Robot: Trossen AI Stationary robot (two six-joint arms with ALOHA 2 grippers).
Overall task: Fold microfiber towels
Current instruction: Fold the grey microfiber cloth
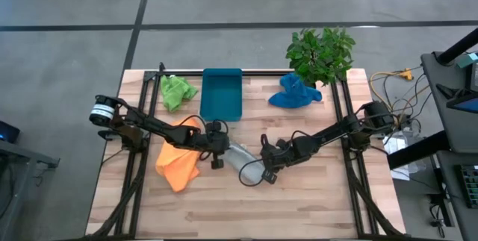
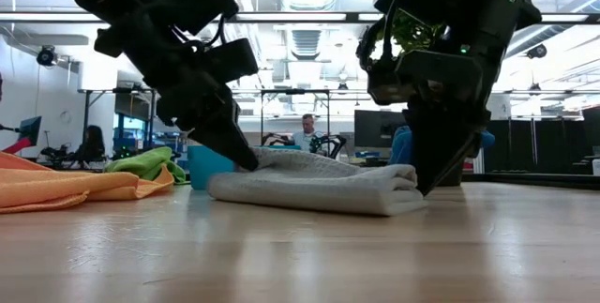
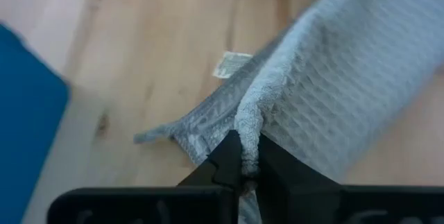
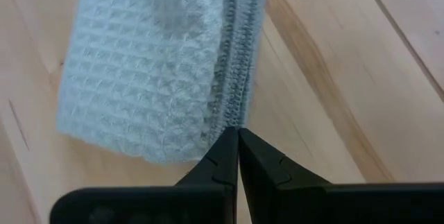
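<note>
A grey microfiber towel (image 1: 243, 163) lies folded on the wooden table's middle, a thick flat bundle in the low view (image 2: 319, 186). My left gripper (image 1: 218, 154) is shut on its left end and my right gripper (image 1: 267, 174) is shut on its right end. An orange towel (image 1: 179, 159) lies spread and rumpled under the left arm. A lime green towel (image 1: 177, 90) lies crumpled at the far left, and a blue towel (image 1: 295, 92) lies crumpled at the far right. My left gripper pinches a raised ridge of the grey towel (image 3: 250, 123) between its two fingertips, where the cloth bunches at the towel's left end. The fingers slant down from the table's left. The towel rests on the table, slack. My right gripper has its two fingertips shut on the towel's stitched hem (image 4: 236, 109), at the corner of its right end. The fingers come steeply from above, slanting from the table's right, in line with the hem. Several layers lie stacked there, flat on the table.
A teal tray (image 1: 222, 94) stands at the far middle between the green and blue towels. A potted plant (image 1: 321, 51) stands at the far right corner. Bare wood (image 1: 246, 211) runs along the near edge.
</note>
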